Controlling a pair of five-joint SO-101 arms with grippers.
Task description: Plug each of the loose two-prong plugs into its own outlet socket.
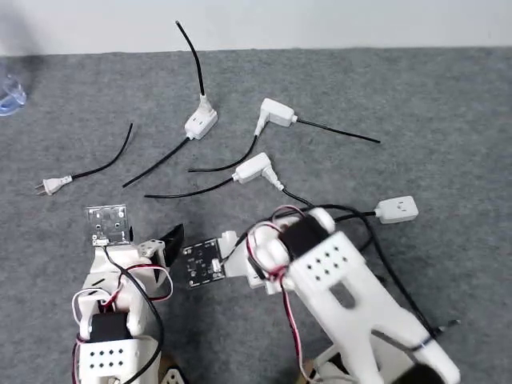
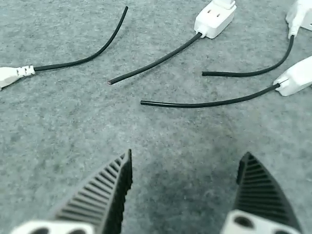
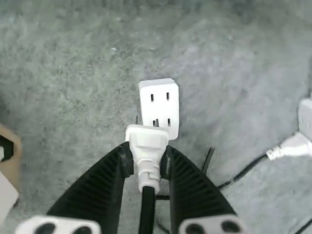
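In the right wrist view my right gripper [image 3: 146, 163] is shut on a white two-prong plug [image 3: 146, 144], black cord trailing back between the fingers. Its prongs are still off to the left of the nearer slot pair of a white outlet block [image 3: 158, 102] lying on the carpet; the farther pair is free too. My left gripper [image 2: 183, 195] hangs open over bare carpet, low in front of the left arm [image 1: 112, 328]. Beyond it lies a loose white plug [image 1: 50, 186] [image 2: 9, 75] on a short black cord. The right arm [image 1: 336, 272] covers its own gripper in the high view.
Grey carpet covers the table. White outlet pieces with black cords lie farther back [image 1: 200, 122] [image 1: 276, 112] [image 1: 252, 168], and another outlet [image 1: 398, 210] sits to the right. Black cords run beside the right arm. A clear plastic object [image 1: 10, 92] is at the far left edge.
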